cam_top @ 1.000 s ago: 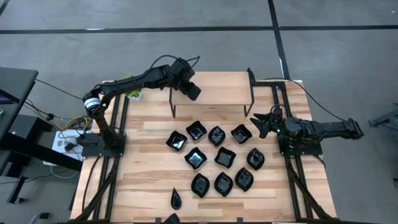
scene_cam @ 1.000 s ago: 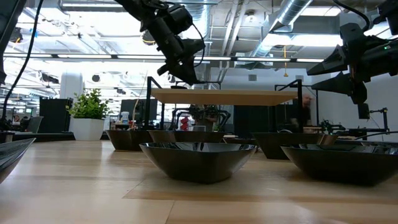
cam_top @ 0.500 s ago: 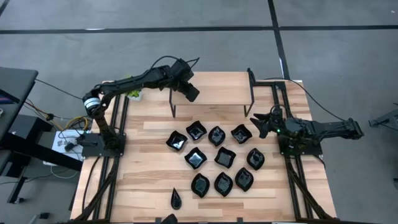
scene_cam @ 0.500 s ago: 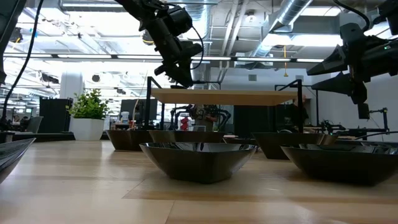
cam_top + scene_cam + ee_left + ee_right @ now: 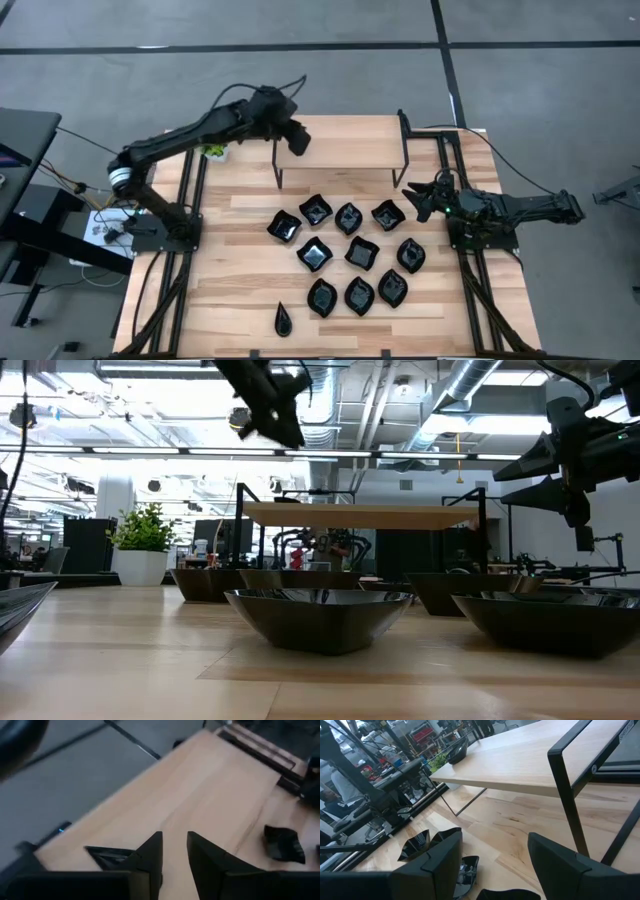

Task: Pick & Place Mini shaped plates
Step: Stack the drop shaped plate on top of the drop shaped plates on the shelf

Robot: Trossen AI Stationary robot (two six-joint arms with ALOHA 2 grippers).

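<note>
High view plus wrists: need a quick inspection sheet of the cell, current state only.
Surface: wooden table, raised shelf at the back.
Job's things: ten black plates clustered mid-table; one teardrop plate apart near the front edge; one shelf plate on the shelf's left end.
Clutter: small green plant at the back-left corner.
Grippers: left gripper above the shelf's left end, narrow gap, nothing between the fingers; right gripper open, empty, at the table's right edge.
Cables: loose cables on the floor to the left.
Surroundings: grey floor; workshop room behind.
</note>
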